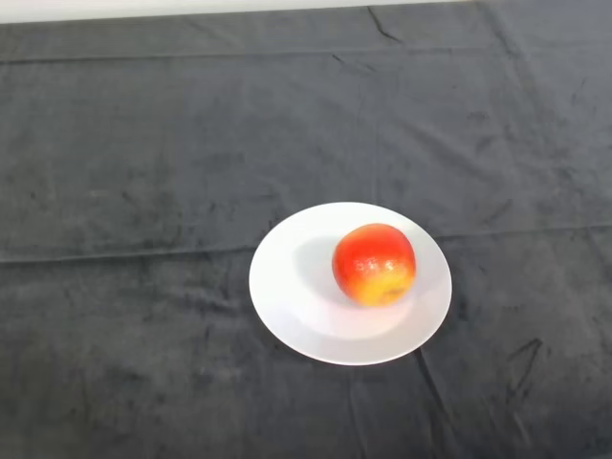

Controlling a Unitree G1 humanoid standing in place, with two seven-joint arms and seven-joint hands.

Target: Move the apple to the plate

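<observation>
A red and yellow apple [374, 264] rests on a round white plate [287, 287], a little right of the plate's middle. The plate lies on the dark cloth near the middle of the head view. No part of the robot shows.
The dark grey cloth [143, 172] covers the whole table, with a few creases. A pale strip of the table's far edge [191, 8] runs along the top of the view.
</observation>
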